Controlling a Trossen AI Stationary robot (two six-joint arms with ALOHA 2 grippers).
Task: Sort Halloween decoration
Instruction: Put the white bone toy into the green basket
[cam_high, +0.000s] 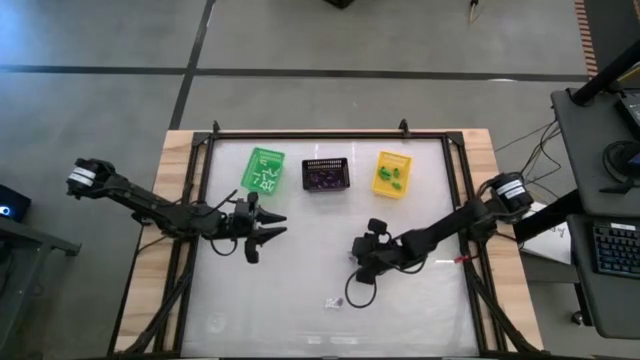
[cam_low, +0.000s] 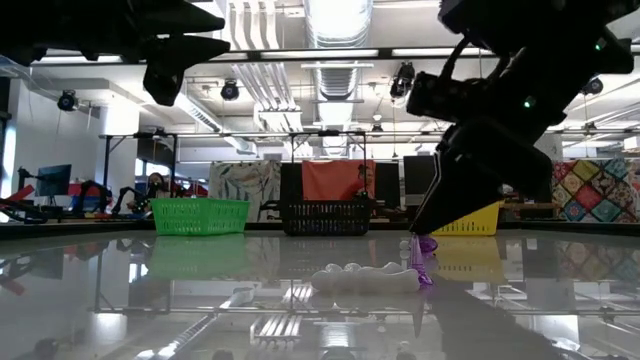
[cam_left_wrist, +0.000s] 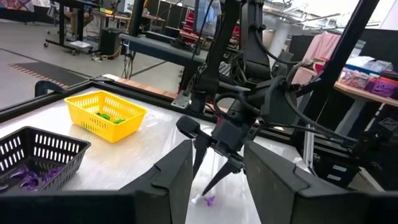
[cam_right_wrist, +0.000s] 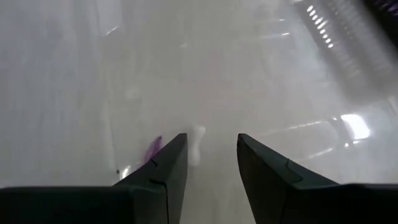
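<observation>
Three loose Halloween decoration trinkets lie on the glossy table: a white one (cam_high: 330, 302) (cam_low: 365, 276) and a purple one (cam_high: 342, 299) (cam_low: 427, 246) near its front, and another purple one farther back. My right gripper (cam_high: 357, 248) slants down over them, open. Its fingertips (cam_low: 424, 226) stand just above the farther purple trinket, and the white trinket (cam_right_wrist: 198, 140) shows ahead between the fingers. My left gripper (cam_high: 277, 226) hangs open and level above the table's left half, holding nothing.
Three small baskets stand in a row at the far side. The green one (cam_high: 263, 170) holds white trinkets, the black one (cam_high: 326, 175) purple ones, and the yellow one (cam_high: 392, 172) green ones. A dark frame (cam_high: 330, 134) rims the table.
</observation>
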